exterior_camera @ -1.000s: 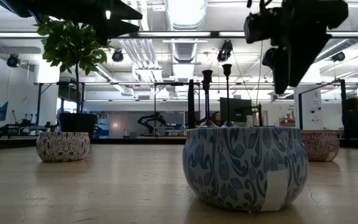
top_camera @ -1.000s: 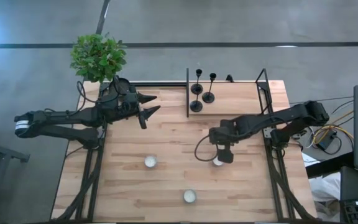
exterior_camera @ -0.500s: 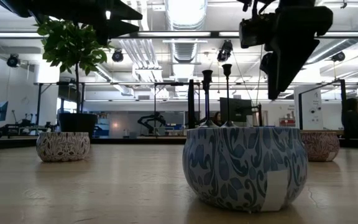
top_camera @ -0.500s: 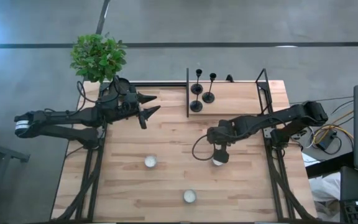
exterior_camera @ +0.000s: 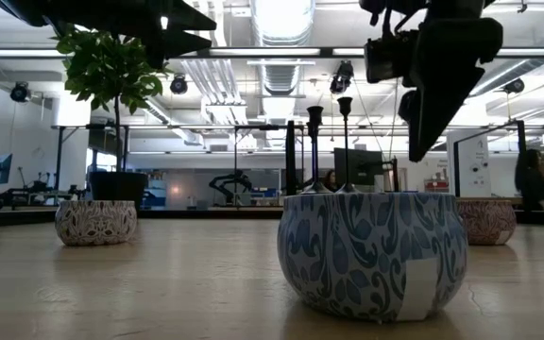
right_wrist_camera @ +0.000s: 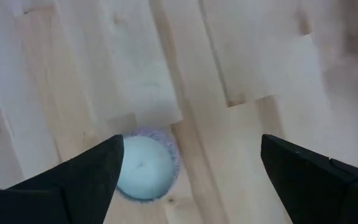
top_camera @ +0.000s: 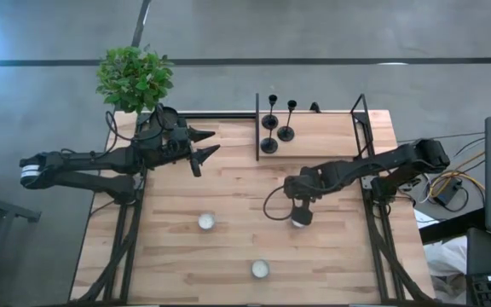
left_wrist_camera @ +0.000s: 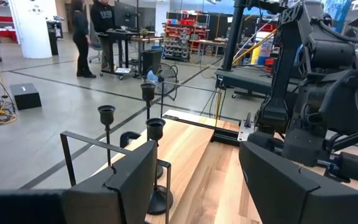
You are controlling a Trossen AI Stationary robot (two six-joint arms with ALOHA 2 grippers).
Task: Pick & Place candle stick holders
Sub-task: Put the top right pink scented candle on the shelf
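Note:
Three black candle stick holders stand on their round bases at the table's far middle; they also show in the left wrist view. My left gripper hovers open to their left, fingers pointing toward them. My right gripper is open, pointing down above a small patterned bowl with a white candle, touching nothing.
Two more candle bowls sit on the near half of the table. A thin black frame post stands left of the holders and another right. A potted plant stands at the far left corner. People stand in the room beyond.
My right gripper has shifted a little toward the table's left edge and come down slightly above the candle bowl. Its fingers stay open.

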